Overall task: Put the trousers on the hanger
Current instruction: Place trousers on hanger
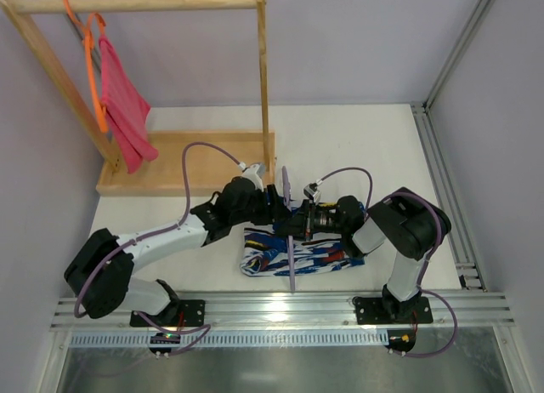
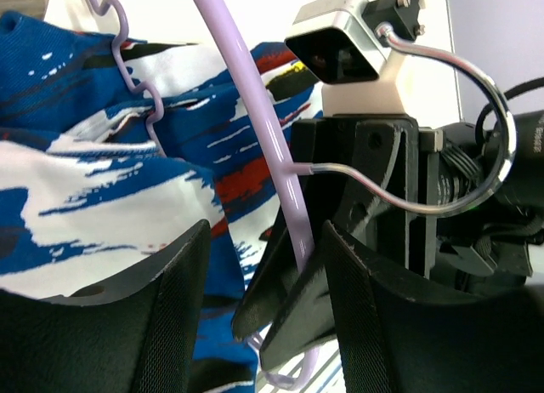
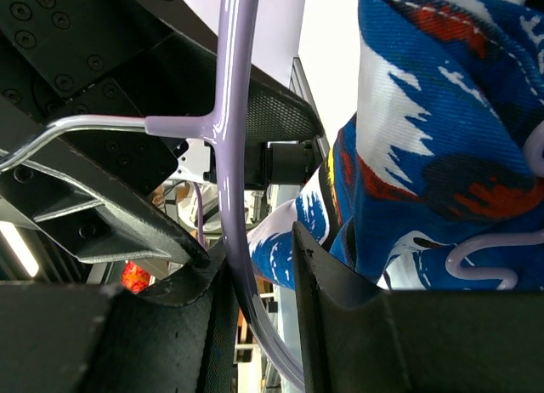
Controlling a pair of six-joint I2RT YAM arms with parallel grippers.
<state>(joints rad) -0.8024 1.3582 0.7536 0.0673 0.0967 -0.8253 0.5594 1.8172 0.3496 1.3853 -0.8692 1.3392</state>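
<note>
Handover over the cloth: the right gripper [image 3: 255, 250] pinches the main bar of the hanger [image 2: 253, 104] just below the spot where the metal hook [image 3: 102, 122] branches off, its jaws pressed against the lavender plastic. The left gripper [image 2: 263, 265] faces it with fingers spread. In the left wrist view the bar and the right gripper's fingertips sit in the gap between those fingers, close to one pad, with clear space on the other side. The left hand therefore appears to grip nothing.

The trousers [image 2: 102, 180] lie bunched on the table [image 1: 357, 138] directly beneath both grippers, their blue, white and red print filling the space to one side of the bar. The hanger stands on edge across them, and its notched arm [image 2: 126, 53] is seen against the cloth beyond the left fingers. Whether any fabric is already threaded over the lower bar cannot be told from these views.

The step in hand looks like bringing the left gripper in to take the hanger bar so the right is free for the garment. Judging by the layout, the next move calls for the open left gripper to close on the bar and the right one to let go, drop to the cloth just below it, take a fold and draw it through and over the hanger — all while the left grip holds the frame upright without twisting.
</note>
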